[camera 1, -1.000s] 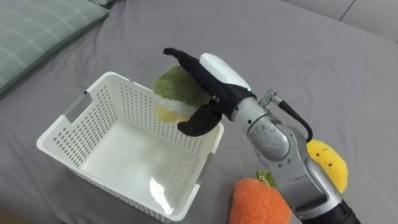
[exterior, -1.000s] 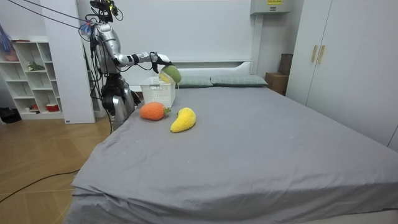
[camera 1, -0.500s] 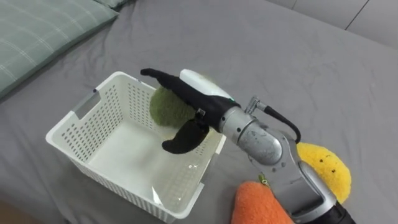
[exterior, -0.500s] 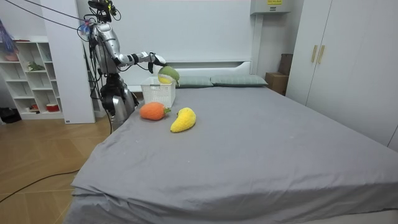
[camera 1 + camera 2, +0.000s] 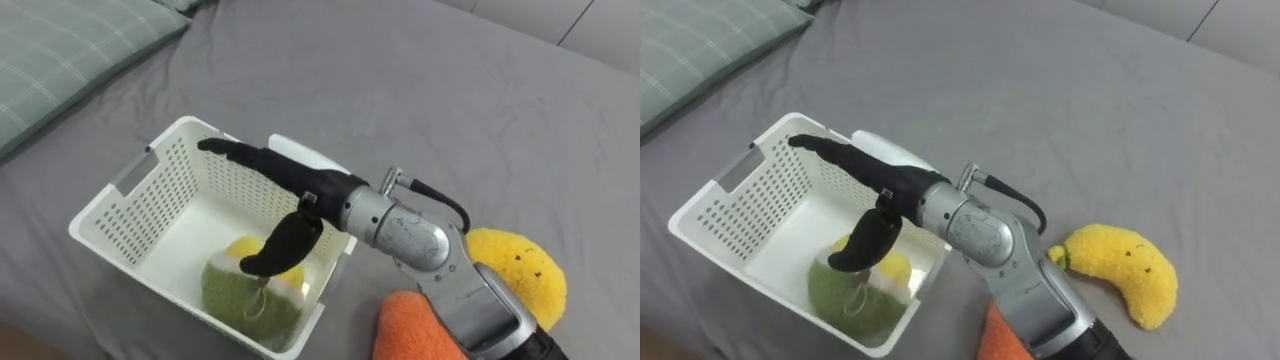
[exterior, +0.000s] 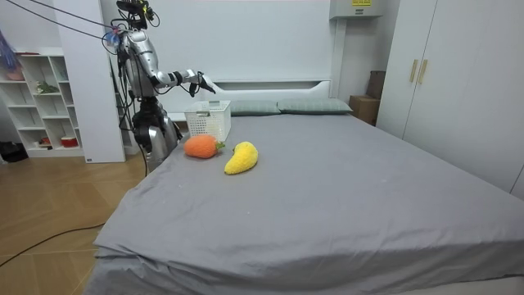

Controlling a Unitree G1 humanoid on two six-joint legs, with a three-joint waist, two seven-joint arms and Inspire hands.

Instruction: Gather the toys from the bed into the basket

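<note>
While the right hand (image 5: 300, 180) hangs wide and empty over the basket (image 5: 170, 190), the orange toy (image 5: 420, 330) lies near-right, seemingly closer than the yellow toy (image 5: 515, 275).

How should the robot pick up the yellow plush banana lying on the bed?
Probably round its fat middle, from straight above. The yellow plush banana lies flat on the grey bed sheet with bare sheet along both long sides, so fingers can close across its width.
</note>
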